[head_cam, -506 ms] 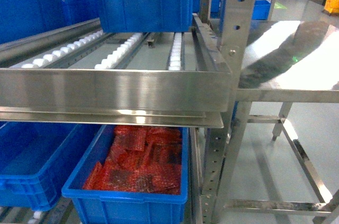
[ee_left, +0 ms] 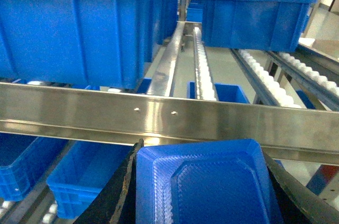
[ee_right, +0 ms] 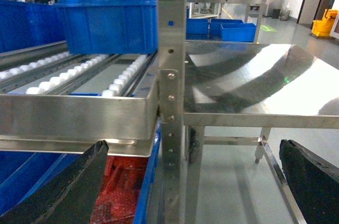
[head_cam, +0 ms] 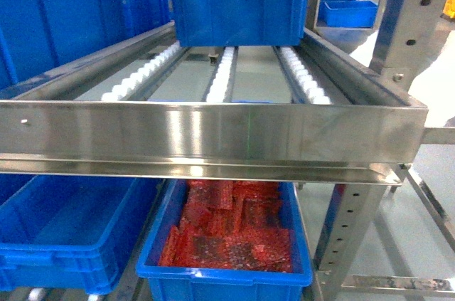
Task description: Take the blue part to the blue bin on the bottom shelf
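In the left wrist view my left gripper [ee_left: 202, 151] is shut on the blue part [ee_left: 206, 187], a ribbed, tray-like piece that fills the gap between the black fingers [ee_left: 121, 195]. It hangs in front of the rack's steel front rail. Below and left of it the blue bin [ee_left: 87, 179] stands open on the bottom shelf [ee_left: 49, 212]. The head view shows the same blue bin [head_cam: 64, 233] at lower left, with no contents showing. My right gripper [ee_right: 193, 145] is open with nothing between its fingers, off the rack's right corner. Neither gripper shows in the head view.
A like crate of red packets [head_cam: 234, 237] stands right of the blue bin. The upper roller level [head_cam: 227, 80] carries blue crates [head_cam: 238, 2] and overhangs the lower crates. A rack post [ee_right: 170, 102] and a small steel table [ee_right: 254, 86] are to the right.
The head view has shifted left along the rack and closer. The corner post and red-packet crate now sit further right, and the steel table has nearly left the view.
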Robot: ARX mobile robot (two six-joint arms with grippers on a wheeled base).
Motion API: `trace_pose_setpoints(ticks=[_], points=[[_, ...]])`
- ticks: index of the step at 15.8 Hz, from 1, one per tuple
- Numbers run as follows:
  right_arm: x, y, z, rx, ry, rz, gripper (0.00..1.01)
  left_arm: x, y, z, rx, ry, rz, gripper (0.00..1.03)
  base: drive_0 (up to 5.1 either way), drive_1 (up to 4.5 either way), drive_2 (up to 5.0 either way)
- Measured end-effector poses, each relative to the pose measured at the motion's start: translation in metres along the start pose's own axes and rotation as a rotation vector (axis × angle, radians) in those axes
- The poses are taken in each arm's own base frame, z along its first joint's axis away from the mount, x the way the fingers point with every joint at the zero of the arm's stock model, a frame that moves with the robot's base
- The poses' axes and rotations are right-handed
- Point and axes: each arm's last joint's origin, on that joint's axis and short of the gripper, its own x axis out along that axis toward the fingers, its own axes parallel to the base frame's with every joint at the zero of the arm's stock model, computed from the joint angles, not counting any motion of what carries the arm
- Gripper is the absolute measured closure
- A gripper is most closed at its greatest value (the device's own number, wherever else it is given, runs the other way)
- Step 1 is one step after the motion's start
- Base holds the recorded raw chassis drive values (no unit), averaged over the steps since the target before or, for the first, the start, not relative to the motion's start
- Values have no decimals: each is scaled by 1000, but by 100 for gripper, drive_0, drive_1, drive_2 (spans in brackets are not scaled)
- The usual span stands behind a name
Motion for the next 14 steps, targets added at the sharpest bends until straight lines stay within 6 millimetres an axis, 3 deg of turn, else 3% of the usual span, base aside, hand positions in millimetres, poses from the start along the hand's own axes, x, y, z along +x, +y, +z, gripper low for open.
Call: trace_pose_setpoints(ticks=[13,14], points=[[0,0,0,0,3,0,3,0,0,0,0,1,1,59,-501,253,228],[0,0,0,0,4,0,3,0,0,0,-1,-2,0,59,0,0,0]])
